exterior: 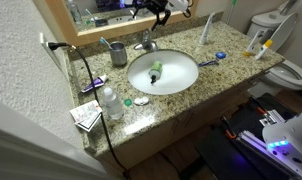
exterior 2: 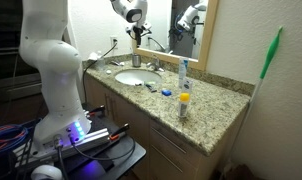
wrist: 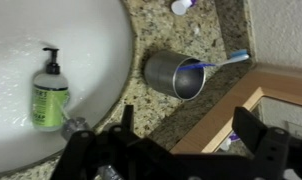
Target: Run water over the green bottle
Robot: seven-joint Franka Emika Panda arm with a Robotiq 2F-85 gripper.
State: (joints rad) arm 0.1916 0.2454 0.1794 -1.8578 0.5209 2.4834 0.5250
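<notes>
Green bottle [wrist: 49,98], a translucent plastic pump dispenser with a dark nozzle and a green label whose large print reads "SOAP", lies flat in the smooth white oval sink [wrist: 91,40], below the gripper [wrist: 181,125] and off to the left side of the wrist view. The gripper's black fingers [wrist: 255,138] stand wide apart, holding nothing, over speckled granite counter [wrist: 153,28]. Just ahead of them sits a round grey metal cup [wrist: 176,75] holding a blue-handled toothbrush [wrist: 226,59], beside a wooden mirror frame [wrist: 241,110].
</notes>
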